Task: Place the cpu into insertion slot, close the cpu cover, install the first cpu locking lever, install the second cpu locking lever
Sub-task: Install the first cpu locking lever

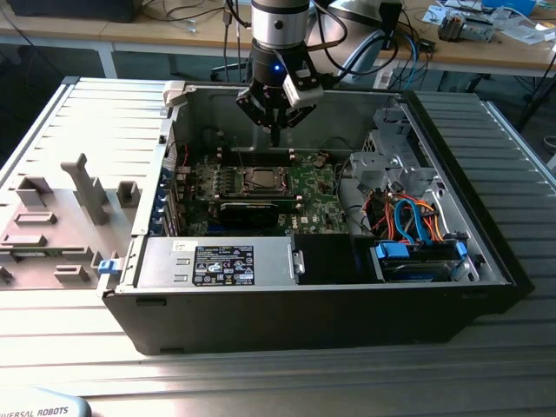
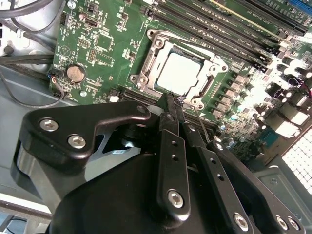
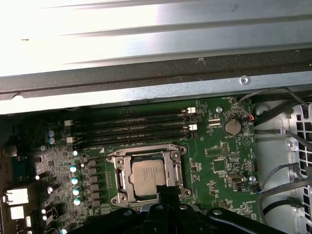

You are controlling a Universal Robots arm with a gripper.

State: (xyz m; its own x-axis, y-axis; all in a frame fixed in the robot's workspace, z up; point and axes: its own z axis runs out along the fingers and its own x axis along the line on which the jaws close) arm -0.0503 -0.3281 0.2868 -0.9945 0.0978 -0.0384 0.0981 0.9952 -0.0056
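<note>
The cpu (image 2: pixel 180 73) lies flat, silver face up, in the insertion slot (image 2: pixel 157 43) at the middle of the green motherboard (image 2: pixel 97 44), with the cpu cover (image 2: pixel 213 62) down around it, the chip showing through its window. The gripper (image 2: pixel 174 100) hangs just above the socket – jaws together, nothing between them. A coin battery (image 2: pixel 75 73) sits near one motherboard corner. In the exterior view the board lies inside an open computer case (image 1: pixel 261 321).
</note>
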